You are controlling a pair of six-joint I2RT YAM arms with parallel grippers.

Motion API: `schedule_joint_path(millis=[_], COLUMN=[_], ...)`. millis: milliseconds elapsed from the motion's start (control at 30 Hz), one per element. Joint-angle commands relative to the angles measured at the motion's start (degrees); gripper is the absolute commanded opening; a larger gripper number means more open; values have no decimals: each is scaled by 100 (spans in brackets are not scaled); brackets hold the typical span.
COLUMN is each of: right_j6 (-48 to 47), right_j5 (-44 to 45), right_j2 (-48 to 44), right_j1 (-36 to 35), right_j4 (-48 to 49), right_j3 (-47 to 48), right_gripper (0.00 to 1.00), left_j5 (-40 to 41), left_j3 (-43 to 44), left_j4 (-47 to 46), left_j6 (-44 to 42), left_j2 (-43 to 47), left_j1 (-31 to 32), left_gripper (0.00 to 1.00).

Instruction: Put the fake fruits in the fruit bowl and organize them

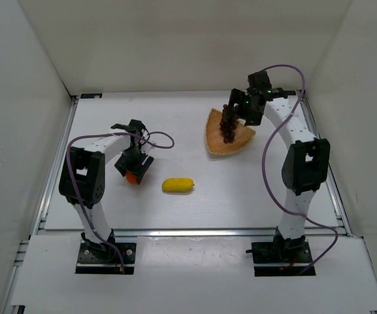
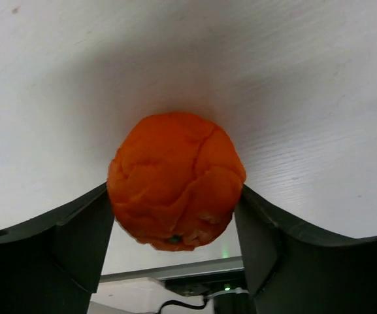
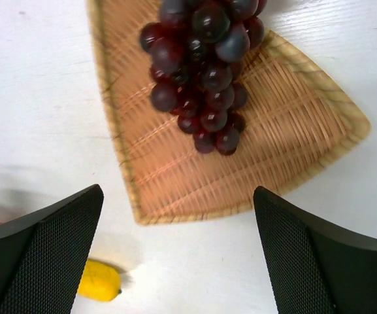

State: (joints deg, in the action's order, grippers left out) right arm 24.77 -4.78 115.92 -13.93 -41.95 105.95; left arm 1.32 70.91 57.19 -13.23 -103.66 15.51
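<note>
Fruit bowl (image 1: 231,150) (image 3: 286,131) sits on the white worktop (image 1: 175,118) toward the far right corner. It is a tan woven dish of rounded-triangle shape, with one tip pointing to the far edge. Only the grapes (image 1: 228,125) (image 3: 201,72) are inside it: a dark purple bunch lying along the far-to-middle part of the dish, with bare weave around it on the near side. Right gripper (image 1: 236,108) hovers over the bowl's far part with its fingers (image 3: 51,255) spread wide and nothing between them - clear of the grapes. Lemon (image 1: 178,186) (image 3: 100,281) is outside the bowl, lying on its side on the worktop about midway across and closer to the near edge, well apart from the dish. Orange (image 1: 131,176) (image 2: 175,190) is also outside, just left of the lemon toward the left edge. Left gripper (image 1: 136,167) is down on it - in the left wrist view both fingers (image 2: 77,242) press against opposite sides of the orange, gripping it. Can't tell whether the orange rests on the worktop or is lifted off it.
</note>
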Motion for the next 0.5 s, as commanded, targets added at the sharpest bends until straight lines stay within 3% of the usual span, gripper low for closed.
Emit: schedule_joint_path(millis=[0,200,367,467], right_j6=[-157,-157,-26,141], right_j5=[195,495,811,890], right_j2=[-1042,-2150,-2916,-3329], right_j1=[13,13,13,127], right_j4=[-32,90,284,433], right_j3=[-196,-1005,-1901,-2525], right_gripper=[100,100,100,100], left_j5=[114,0,0,123], left_j3=[203,379,1002,1880], left_j4=[3,3,406,583], left_j6=[-12,40,40,-91], left_j2=[-75,-146,29,-101], left_j1=[22,22,215,593], left_gripper=[78,39,38,38])
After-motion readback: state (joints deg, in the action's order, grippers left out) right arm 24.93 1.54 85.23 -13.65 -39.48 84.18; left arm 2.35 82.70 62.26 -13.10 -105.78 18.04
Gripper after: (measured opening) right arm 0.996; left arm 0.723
